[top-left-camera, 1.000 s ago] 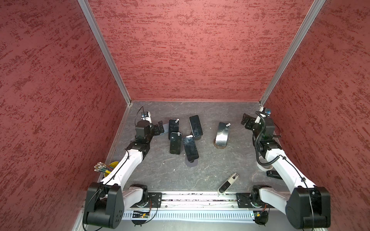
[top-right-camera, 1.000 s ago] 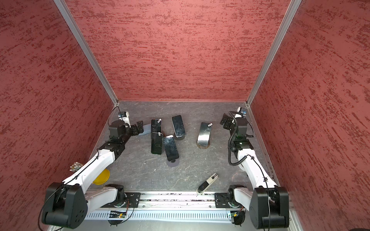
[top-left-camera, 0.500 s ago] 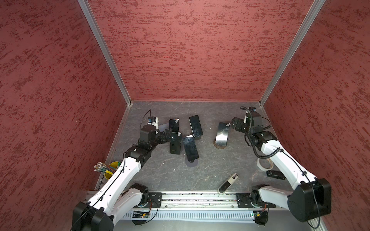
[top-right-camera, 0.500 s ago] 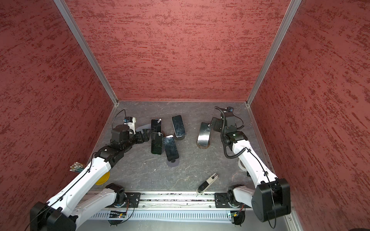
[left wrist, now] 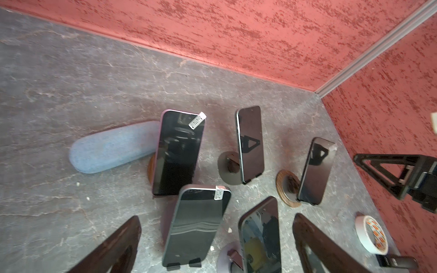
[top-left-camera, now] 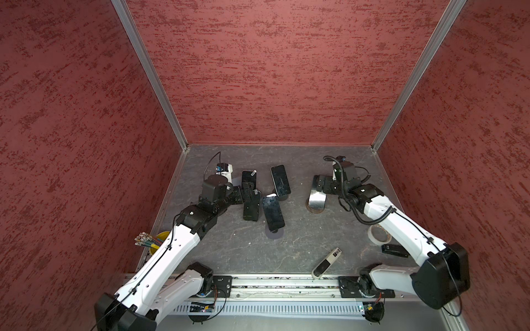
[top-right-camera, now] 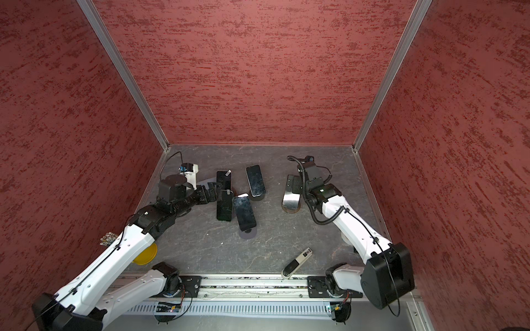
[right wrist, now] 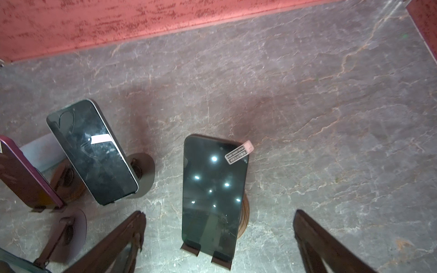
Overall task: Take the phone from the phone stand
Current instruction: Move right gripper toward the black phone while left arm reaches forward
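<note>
Left arm and right arm are pushing further in

You are holding the left gripper spread wide, lined up on a silver-rimmed phone. You are keeping the right gripper equally spread before the dark phone leaning on its wooden stand, leaving room to take its edges and lift it off the lip.

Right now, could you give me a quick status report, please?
Grippers open, empty: left gripper, right gripper. Right faces tagged phone, on its stand, not gripped. Nothing between.
</note>
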Robot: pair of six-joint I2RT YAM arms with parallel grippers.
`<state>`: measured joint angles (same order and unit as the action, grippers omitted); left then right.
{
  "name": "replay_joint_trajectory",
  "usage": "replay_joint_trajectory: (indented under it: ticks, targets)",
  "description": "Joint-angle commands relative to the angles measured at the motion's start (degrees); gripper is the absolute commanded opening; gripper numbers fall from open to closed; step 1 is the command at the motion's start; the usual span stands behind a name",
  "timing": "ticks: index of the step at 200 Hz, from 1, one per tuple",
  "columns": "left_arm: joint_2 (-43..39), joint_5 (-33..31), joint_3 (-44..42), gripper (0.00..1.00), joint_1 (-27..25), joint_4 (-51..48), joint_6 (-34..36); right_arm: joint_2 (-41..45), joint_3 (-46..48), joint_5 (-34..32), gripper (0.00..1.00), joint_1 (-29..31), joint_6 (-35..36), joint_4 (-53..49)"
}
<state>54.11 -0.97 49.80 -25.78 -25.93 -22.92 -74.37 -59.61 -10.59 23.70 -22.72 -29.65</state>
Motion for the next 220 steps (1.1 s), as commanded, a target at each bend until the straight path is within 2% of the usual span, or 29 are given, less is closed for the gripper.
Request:
replay_joint_trajectory:
  ticks: [1, 87, 120, 220]
  targets:
    - [1.0, 0.2, 1.4, 0.99, -2.1, -1.1, -1.6, -0.9, -1.8, -2.7, 0.99, 1.4, -1.5, -2.7]
    - [5.7, -1.0, 2.2, 1.00, -8.4, 2.3, -1.6, -6.5, -3.2, -6.9, 0.99, 5.3, -5.0, -3.5]
    - [6.1, -1.2, 2.0, 1.00, -8.9, 2.9, -1.0, -8.6, -3.9, -9.8, 0.99, 6.0, -6.5, -3.4]
    - [6.0, -1.7, 0.2, 1.00, -8.9, 3.9, 1.6, -17.4, -7.3, -11.8, 0.99, 7.3, -9.9, -3.4]
